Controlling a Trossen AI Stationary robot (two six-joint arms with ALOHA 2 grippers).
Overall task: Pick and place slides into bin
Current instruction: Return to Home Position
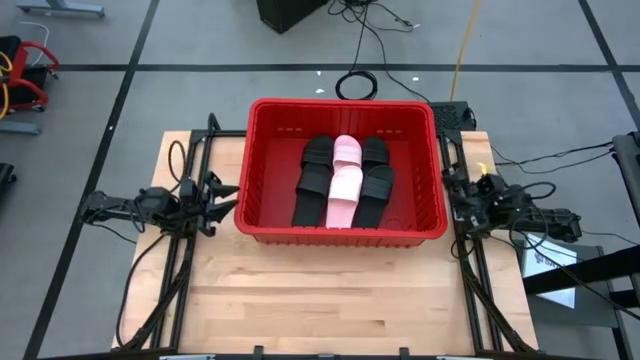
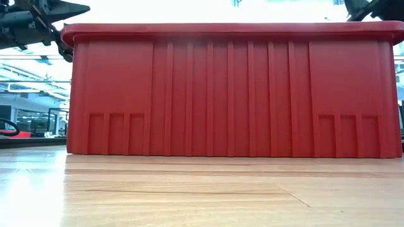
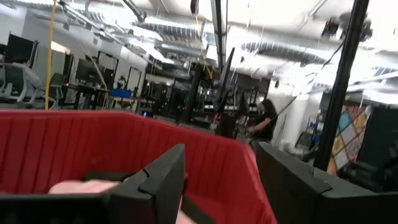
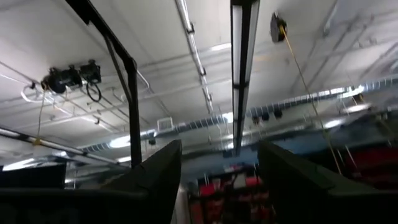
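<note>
Two dark arms flank the wooden table (image 1: 330, 295), one at each side. On the left, the left gripper (image 1: 222, 196) hangs just beside the left wall of the bin (image 1: 340, 236). Its fingers (image 3: 163, 177) are spread apart with nothing between them, and its wrist view looks over the red wall at a pale pink strap inside. The bin sits mid-table toward the far edge, and all six slides lie on its floor, packed side by side. The left black slides (image 1: 312, 180) come first, then the pink slides (image 1: 345, 180) in the centre, then the right black slides (image 1: 376, 180). On the right, the right gripper (image 1: 452, 192) sits just outside the bin's right wall. It is tilted up toward the ceiling, its fingers (image 4: 155, 180) likewise parted and empty.
</note>
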